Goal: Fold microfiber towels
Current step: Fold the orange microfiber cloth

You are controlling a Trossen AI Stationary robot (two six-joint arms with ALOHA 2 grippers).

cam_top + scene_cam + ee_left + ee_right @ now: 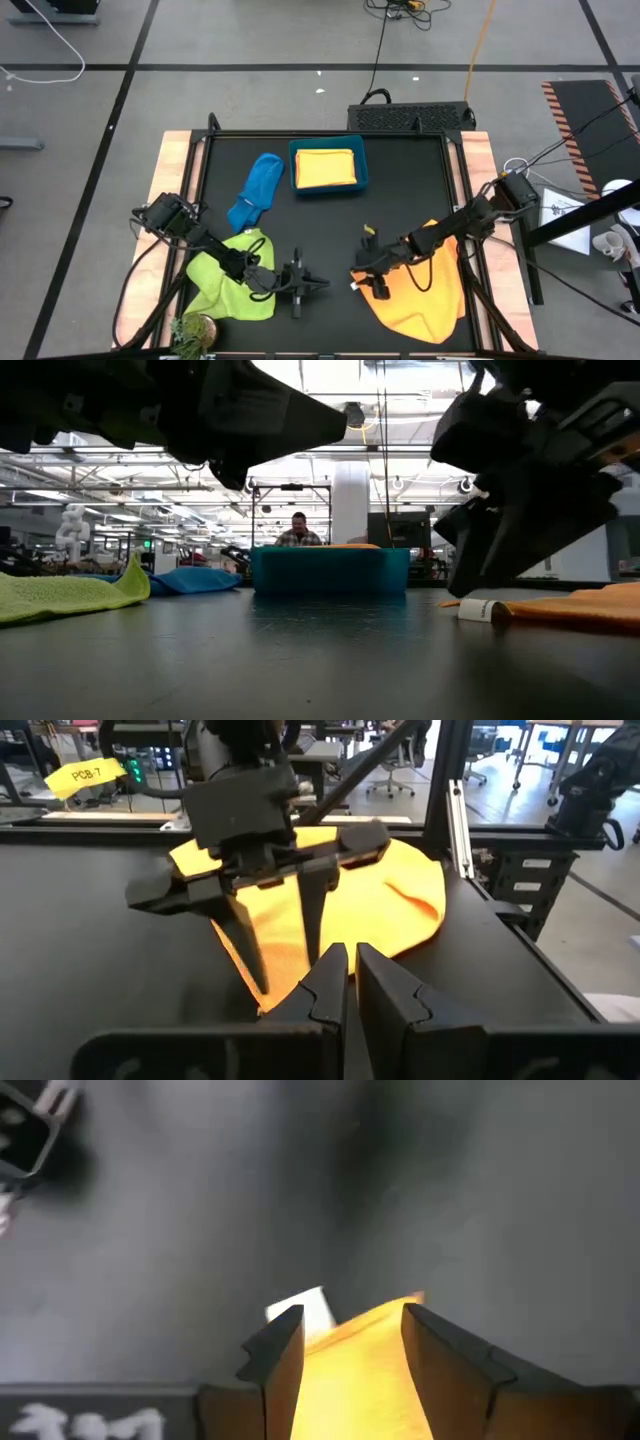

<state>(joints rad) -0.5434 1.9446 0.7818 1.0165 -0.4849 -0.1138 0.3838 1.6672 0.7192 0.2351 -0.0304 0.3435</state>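
An orange towel (pixel 425 290) lies spread at the table's near right, with a white label (pixel 480 610) at its left corner. My right gripper (pixel 345 1320) is open and slants down over that corner, one finger on each side of it. My left gripper (pixel 318 283) is shut on nothing and hovers level over bare table, between the orange towel and a crumpled lime green towel (pixel 232 280). A blue towel (pixel 257 190) lies bunched farther back. A folded yellow towel (pixel 325 167) rests in the teal bin (pixel 362 165). My right gripper's open fingers (pixel 250 945) stand on either side of the orange towel's labelled corner (pixel 345 1355), slanting down from the table's right. I cannot tell whether they touch the cloth, which lies flat on the table.
A small potted plant (pixel 192 330) sits at the near left corner. Bare black table lies between the two grippers and in front of the bin. In the low view a person (pixel 298 530) shows beyond the table's far edge.
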